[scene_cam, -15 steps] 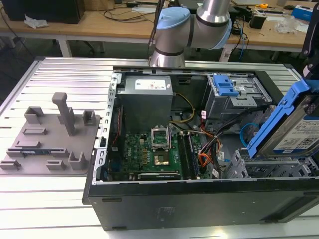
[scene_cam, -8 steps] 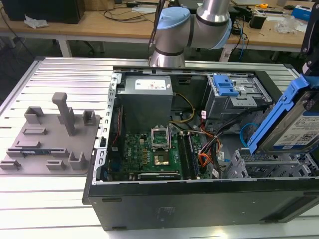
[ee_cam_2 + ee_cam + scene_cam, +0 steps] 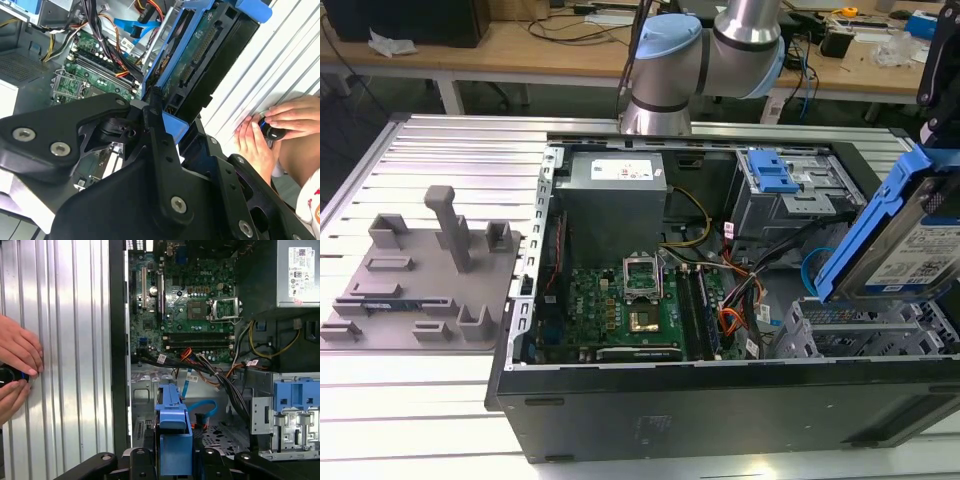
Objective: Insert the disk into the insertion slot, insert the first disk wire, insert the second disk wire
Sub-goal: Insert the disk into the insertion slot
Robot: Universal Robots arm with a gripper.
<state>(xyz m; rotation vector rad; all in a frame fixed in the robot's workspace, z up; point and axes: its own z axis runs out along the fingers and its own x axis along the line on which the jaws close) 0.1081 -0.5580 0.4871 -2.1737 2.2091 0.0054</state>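
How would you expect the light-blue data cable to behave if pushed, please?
Probably floppy yet springy: the light-blue cable holds a free loop. Likely light, being thin and flat. It may snag on the wire bundles close beside it.

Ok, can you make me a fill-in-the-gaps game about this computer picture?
1. The disk sits in a ____ plastic frame.
2. The disk hangs tilted ____ the slot.
3. The light-blue wire bends into a ____.
4. Beside the case, a person's two ____ rest on the ribbed table.

Missing words: blue; above; loop; hands.
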